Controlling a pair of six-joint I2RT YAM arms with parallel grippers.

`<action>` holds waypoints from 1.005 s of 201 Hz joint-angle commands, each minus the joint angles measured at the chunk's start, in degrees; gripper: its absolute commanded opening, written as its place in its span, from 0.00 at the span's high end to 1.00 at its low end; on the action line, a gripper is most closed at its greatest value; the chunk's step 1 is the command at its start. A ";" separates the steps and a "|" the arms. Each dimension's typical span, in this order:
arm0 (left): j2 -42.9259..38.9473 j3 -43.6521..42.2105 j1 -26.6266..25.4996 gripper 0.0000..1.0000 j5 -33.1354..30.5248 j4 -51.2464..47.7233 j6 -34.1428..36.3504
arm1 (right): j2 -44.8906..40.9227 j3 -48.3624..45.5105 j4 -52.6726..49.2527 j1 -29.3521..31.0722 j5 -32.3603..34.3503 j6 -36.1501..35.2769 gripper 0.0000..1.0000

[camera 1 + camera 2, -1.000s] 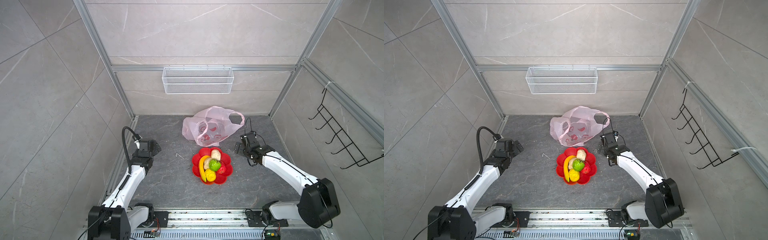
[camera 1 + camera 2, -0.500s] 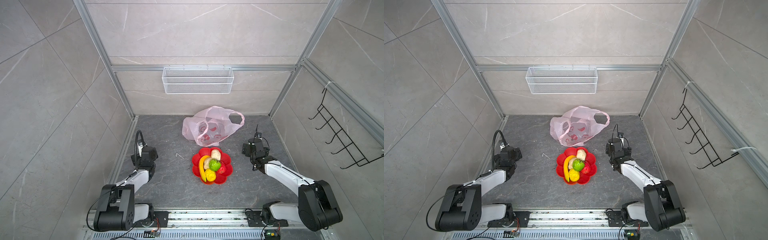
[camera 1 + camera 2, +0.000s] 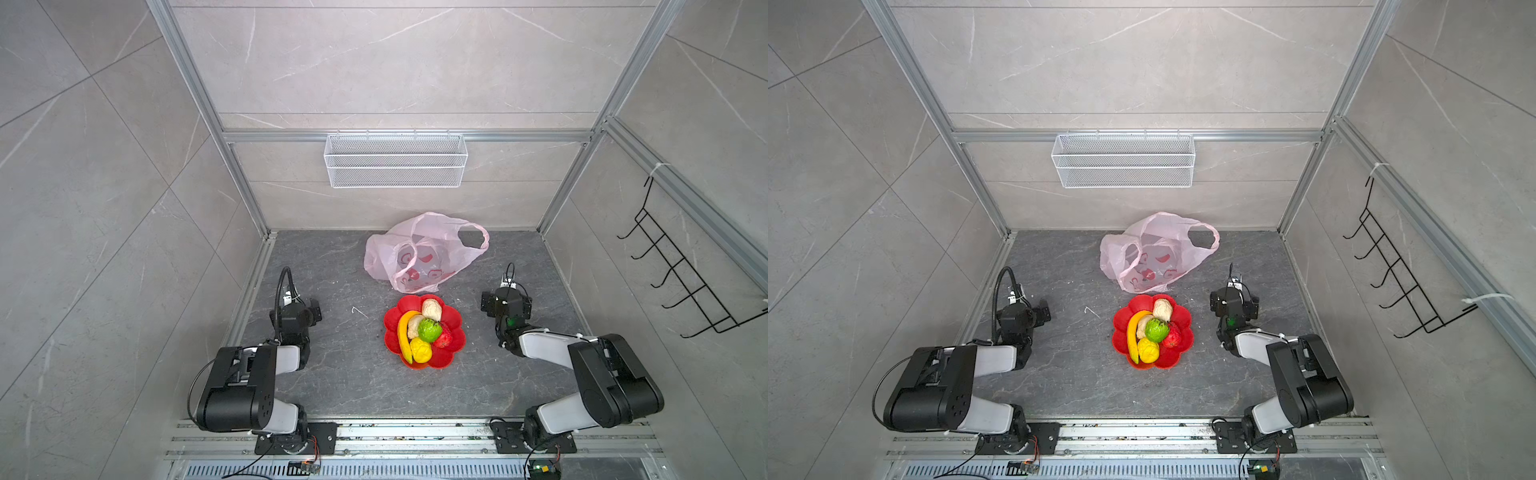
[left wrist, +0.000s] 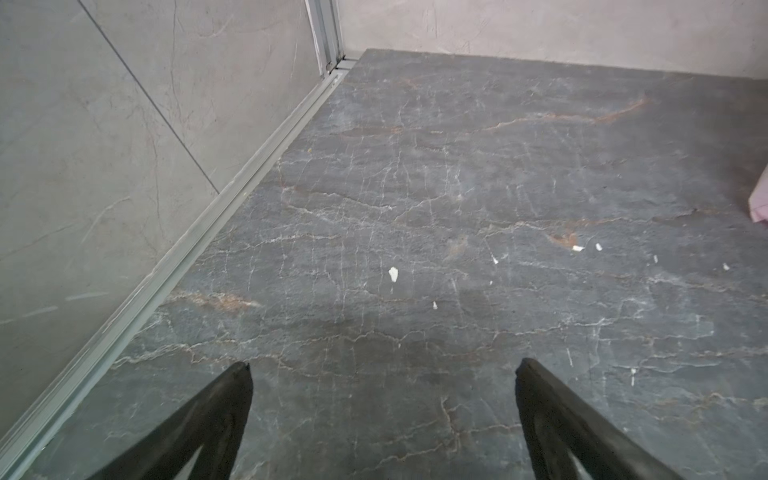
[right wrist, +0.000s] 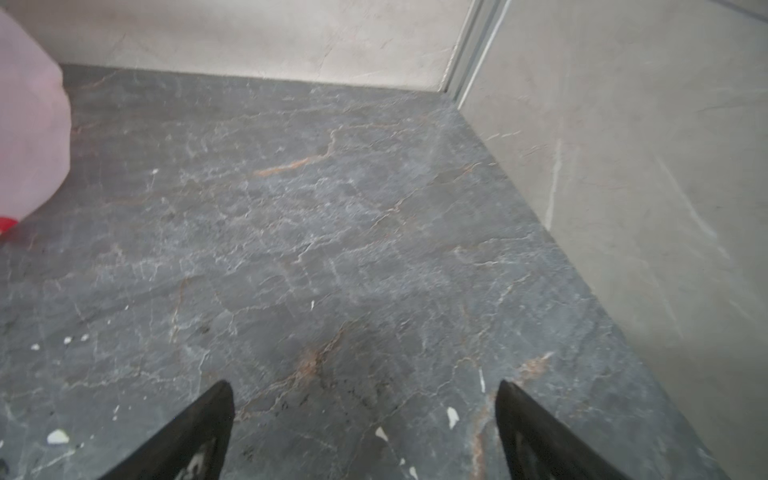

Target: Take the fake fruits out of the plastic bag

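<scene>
Dark grey veined stone forms the tabletop (image 3: 353, 386), enclosed by pale tiled walls, with a white wire mesh basket (image 3: 395, 166) hung on the back wall and a black hook rack (image 3: 681, 282) on the right-hand wall. Toward the back of the table lies the plastic bag (image 3: 419, 253), pale pink and crumpled, one loop handle spread toward the right, red printed shapes showing on its side; whether anything is inside it I cannot tell. Its near edge meets the far rim of a red flower-shaped dish (image 3: 455, 322) in the middle of the table. All the fake fruits in view sit in that dish: the banana (image 3: 402, 336) along its left side, the bumpy green ball (image 3: 429, 329) in the centre, the yellow lumpy fruit (image 3: 421, 351) at the near side, the small red fruit (image 3: 444, 338) to the right, and two beige lumpy pieces (image 3: 431, 309) at the back and left. Both arms are folded low at either side of the dish, well apart from it and from the bag. The left gripper (image 4: 384, 365) has its jaws spread wide above bare stone with nothing between them, and the right gripper (image 5: 365, 384) is likewise spread wide and holds nothing.
</scene>
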 commanded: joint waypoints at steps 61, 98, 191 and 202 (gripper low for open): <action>1.72 1.72 0.51 0.00 3.34 3.52 2.05 | -3.25 -10.64 20.80 -0.27 -6.97 -3.25 0.01; 1.83 1.80 0.63 0.00 3.60 3.47 2.02 | -2.53 -12.24 24.48 -0.37 -9.10 -4.01 0.01; 1.80 1.88 0.77 0.00 3.69 3.18 2.02 | 1.59 -8.15 20.38 -2.98 -12.60 -2.53 0.01; 1.80 1.93 0.75 0.00 3.69 3.32 2.04 | 1.67 -8.27 20.77 -2.97 -12.60 -2.56 0.01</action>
